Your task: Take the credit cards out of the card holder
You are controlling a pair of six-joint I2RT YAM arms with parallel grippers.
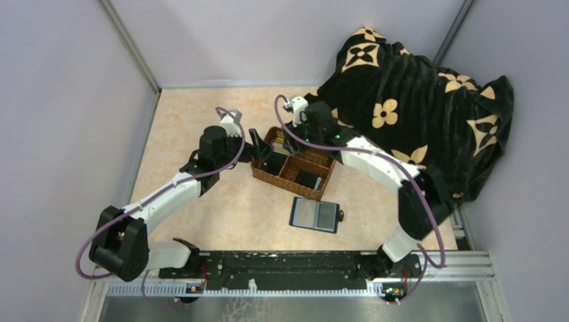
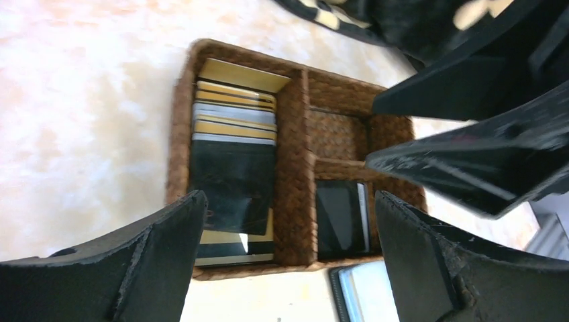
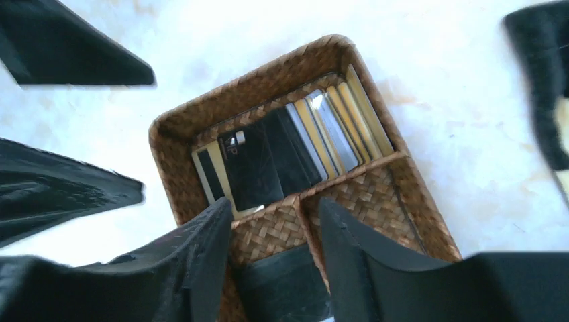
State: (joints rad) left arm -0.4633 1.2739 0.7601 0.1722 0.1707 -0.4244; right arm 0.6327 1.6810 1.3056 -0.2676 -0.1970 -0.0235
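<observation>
Credit cards (image 2: 235, 127) mostly out, by the look of it. A fanned stack with gold, grey and dark faces lies in the long compartment of the wicker tray (image 2: 178, 121). Tray sits mid-table, toward the far edge. What looks like one more dark card (image 2: 339, 218) lies in the nearer of the two small compartments; the other small compartment shows bare wicker.

Card holder (image 1: 314, 215) lies opened flat on the table, just beside the tray's near side, between the tray and the near edge, grey inside up. Neither arm touches it.

Left gripper (image 2: 288, 201): jaws wide apart, nothing between them, hovering above the tray. Right gripper (image 3: 275, 204): jaws apart too, with a narrower gap and nothing gripped. It is above the divider between the long and small compartments, close to the left gripper.

Progress judgement: near the end. Cannot tell whether any slot of the holder has a card in it. The top view is too small, and the left wrist view catches only a corner of the holder. If the slots are bare, the job is done. If not, what is left is to pull the last card or cards from the holder and drop them in the tray.

Black flowered blanket (image 1: 416, 87) is heaped at the far right corner, apart from the tray and holder.
</observation>
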